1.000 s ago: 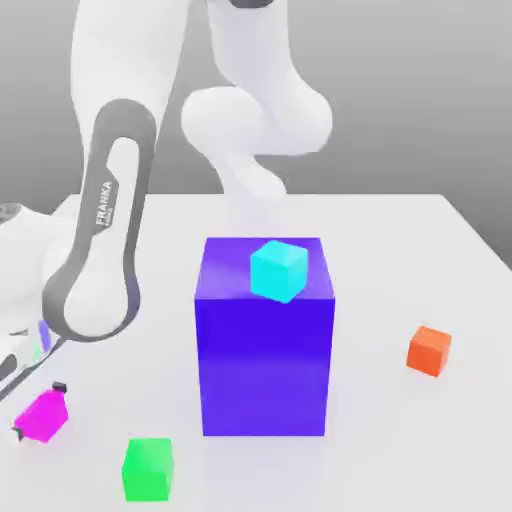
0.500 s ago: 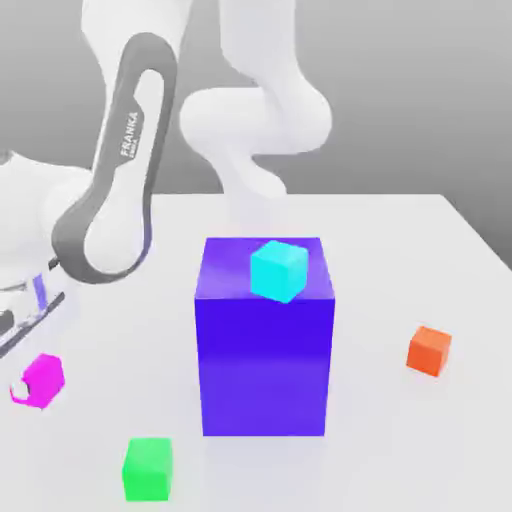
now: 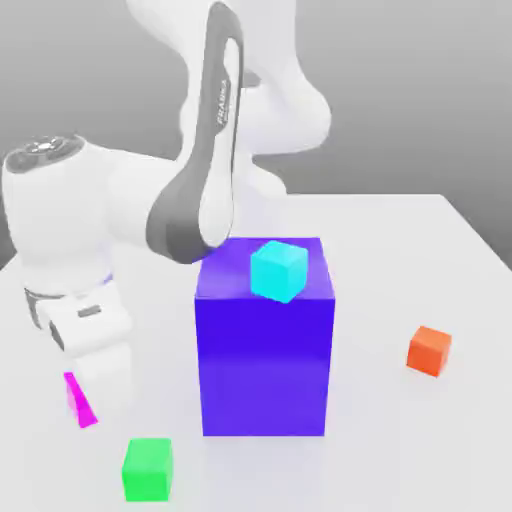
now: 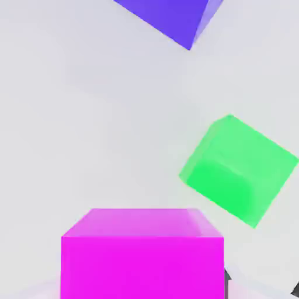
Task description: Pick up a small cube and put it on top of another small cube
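Magenta small cube (image 4: 142, 251) clamped in the hand (image 3: 88, 395), green cube (image 4: 236, 169) near

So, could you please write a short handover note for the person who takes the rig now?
Pincer: shut on the magenta cube, which is lifted off the table.
Things: green cube near the front of the table; orange cube at the exterior view's right; cyan cube on the big blue block.
Done: pick-up.
Left: carry the magenta cube onto another small cube and release.
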### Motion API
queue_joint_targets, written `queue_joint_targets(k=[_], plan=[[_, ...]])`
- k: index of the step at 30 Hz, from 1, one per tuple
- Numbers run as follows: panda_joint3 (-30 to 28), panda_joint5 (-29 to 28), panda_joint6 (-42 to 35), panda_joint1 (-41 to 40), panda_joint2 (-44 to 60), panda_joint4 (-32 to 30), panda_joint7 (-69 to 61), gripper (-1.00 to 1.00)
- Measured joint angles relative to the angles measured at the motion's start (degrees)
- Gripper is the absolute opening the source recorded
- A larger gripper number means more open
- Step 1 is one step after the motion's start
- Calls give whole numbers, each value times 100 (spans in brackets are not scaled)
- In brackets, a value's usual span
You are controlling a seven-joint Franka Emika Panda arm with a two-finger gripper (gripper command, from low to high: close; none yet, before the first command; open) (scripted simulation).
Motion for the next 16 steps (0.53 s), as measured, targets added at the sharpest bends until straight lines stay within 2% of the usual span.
queue_joint_targets(k=[5, 12, 13, 16], plan=[[267, -169, -84, 156, -141, 18, -901, -100], [752, 571, 602, -139, 666, 90, -1552, -100], [838, 698, 698, -205, 791, 99, -1645, 100], [837, 698, 698, -205, 791, 99, -1645, 100]])
